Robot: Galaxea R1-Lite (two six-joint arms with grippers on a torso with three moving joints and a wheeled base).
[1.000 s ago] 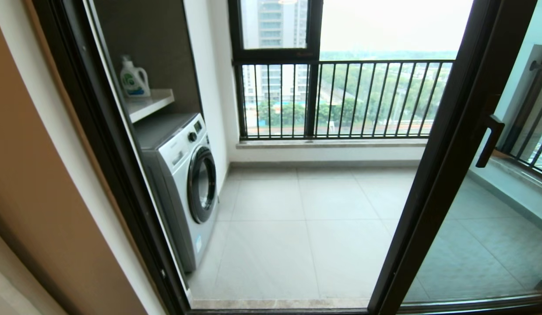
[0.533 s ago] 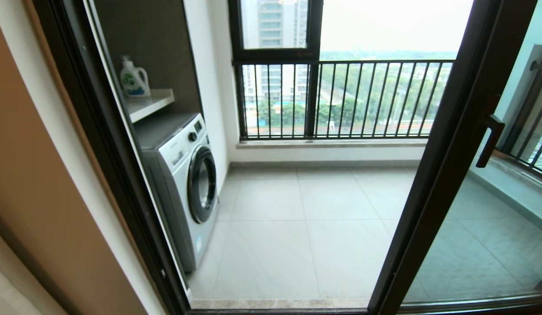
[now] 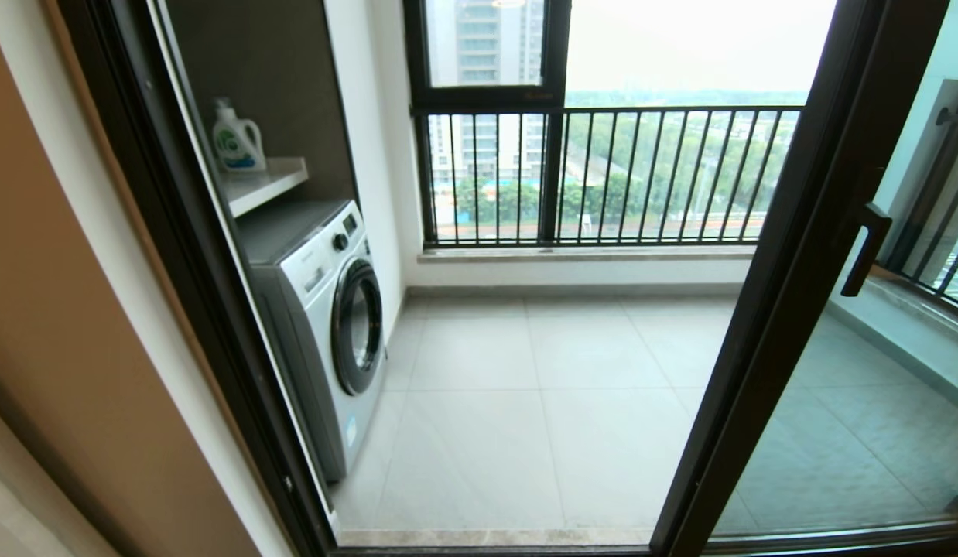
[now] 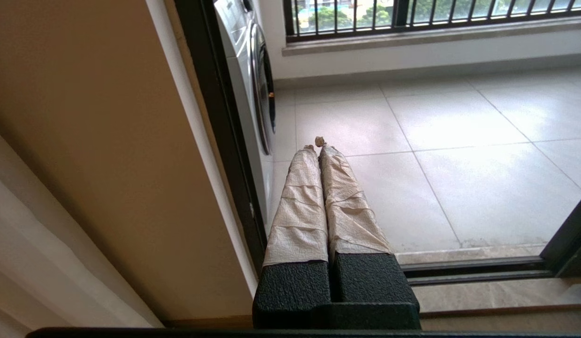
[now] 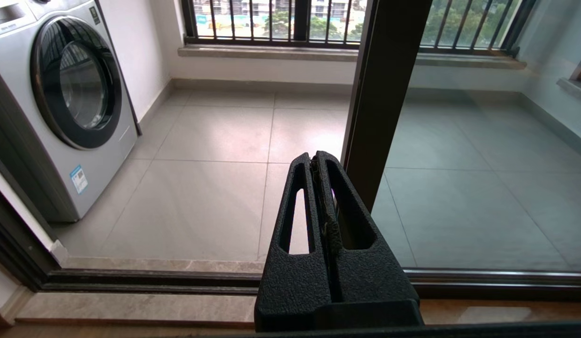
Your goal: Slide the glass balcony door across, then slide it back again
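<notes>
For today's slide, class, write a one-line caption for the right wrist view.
Shut right claw points at the glass balcony door, slid partly open, with a washing machine on the balcony.

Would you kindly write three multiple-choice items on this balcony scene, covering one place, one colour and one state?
1. Where is the detergent bottle?
A. on the floor
B. on the shelf above the washer
C. on the sill

2. What colour is the door handle?
A. black
B. white
C. silver

3. How is the glass door standing?
A. shut across the whole opening
B. lifted off its track
C. slid to the right, opening clear

Answers:
B, it stands on the shelf over the washer.
A, the bar is black.
C, bare floor shows left of its frame.
</notes>
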